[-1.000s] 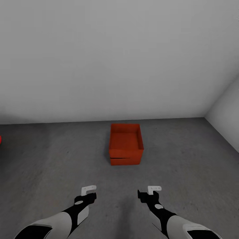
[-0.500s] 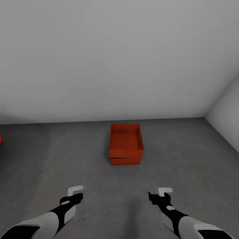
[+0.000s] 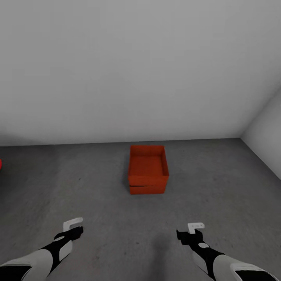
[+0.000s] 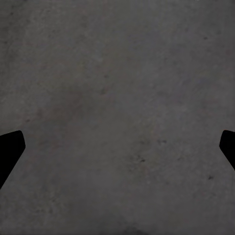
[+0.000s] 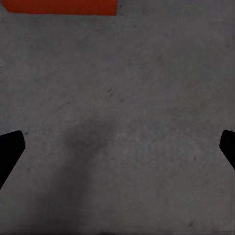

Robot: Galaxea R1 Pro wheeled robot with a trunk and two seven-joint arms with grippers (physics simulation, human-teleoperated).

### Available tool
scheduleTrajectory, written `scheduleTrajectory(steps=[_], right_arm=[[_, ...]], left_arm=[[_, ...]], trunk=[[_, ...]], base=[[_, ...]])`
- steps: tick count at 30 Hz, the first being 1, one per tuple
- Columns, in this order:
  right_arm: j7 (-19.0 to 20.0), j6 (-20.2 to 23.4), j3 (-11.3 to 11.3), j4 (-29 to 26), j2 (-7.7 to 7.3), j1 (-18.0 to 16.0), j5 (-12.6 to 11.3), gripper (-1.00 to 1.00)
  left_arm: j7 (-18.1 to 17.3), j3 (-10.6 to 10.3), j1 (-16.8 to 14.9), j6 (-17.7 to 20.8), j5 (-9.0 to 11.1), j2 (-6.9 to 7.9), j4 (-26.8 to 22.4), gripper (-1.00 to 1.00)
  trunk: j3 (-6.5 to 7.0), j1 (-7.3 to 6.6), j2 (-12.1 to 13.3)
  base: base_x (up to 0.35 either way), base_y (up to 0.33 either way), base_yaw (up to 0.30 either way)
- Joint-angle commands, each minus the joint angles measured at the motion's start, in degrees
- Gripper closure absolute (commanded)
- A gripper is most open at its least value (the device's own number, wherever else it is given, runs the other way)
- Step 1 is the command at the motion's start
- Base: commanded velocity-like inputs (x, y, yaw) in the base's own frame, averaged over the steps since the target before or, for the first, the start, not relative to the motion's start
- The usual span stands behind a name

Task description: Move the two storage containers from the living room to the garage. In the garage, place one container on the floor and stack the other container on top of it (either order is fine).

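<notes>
1. Stacked pair of storage containers (image 3: 148,170) resting on the floor (image 3: 218,187) of the garage, near the white back wall (image 3: 140,70), well ahead of both arms; dark seam low on the front face apparently marking the join between upper and lower bin. Orange edge of the stack (image 5: 61,6) also caught in the right wrist view.
2. Left gripper (image 3: 72,225) hanging low over bare concrete, jaws spread wide, nothing between them; dark fingertips (image 4: 10,152) at opposite margins of the left wrist view.
3. Right gripper (image 3: 194,229) likewise spread wide and empty, fingertips (image 5: 11,149) far apart above grey concrete.
4. Task judged essentially complete: one bin down, the other seated on it.
5. Risk: base rolling forward or an arm swinging inward, clipping the stack and sliding the upper bin off its seat.
6. Risk: upper bin perhaps not squarely nested, to judge by the uneven seam; a slight knock likely enough to tip it.
7. Small red patch (image 3: 0,164) at the left margin, too cropped to identify.
8. No brands, labels or legible writing on bins, walls or grippers.
</notes>
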Motion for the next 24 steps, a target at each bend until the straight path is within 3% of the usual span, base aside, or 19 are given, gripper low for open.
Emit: scheduleTrajectory(steps=[1, 12, 18, 24], right_arm=[[0.47, -0.02, -0.06, 0.16, -0.30, -0.08, 0.53, -1.00], [2.97, 0.61, 0.02, 0.19, -1.76, 1.26, 0.79, -1.00], [3.70, 0.66, 0.12, 0.19, -1.90, 7.54, 0.88, -1.00], [3.45, 1.26, 0.08, 0.19, -1.91, 13.15, 1.01, -1.00]], left_arm=[[0.05, -0.31, -0.04, -0.13, 0.41, 0.11, 0.06, -1.00], [-0.09, -0.31, 1.33, -0.02, 0.61, 1.02, 0.06, -1.00], [-0.20, -0.31, 6.37, 0.79, 0.60, 1.91, 0.07, -1.00], [-0.30, -0.32, 12.05, 1.13, 0.60, 1.91, 0.07, -1.00]], trunk=[[-0.06, 0.01, -0.06], [-0.06, 0.01, -0.06], [-0.06, 0.01, -0.06], [-0.06, 0.01, -0.06]], base=[[0.000, 0.000, 0.000], [0.000, 0.000, 0.000], [0.000, 0.000, 0.000], [0.000, 0.000, 0.000]])
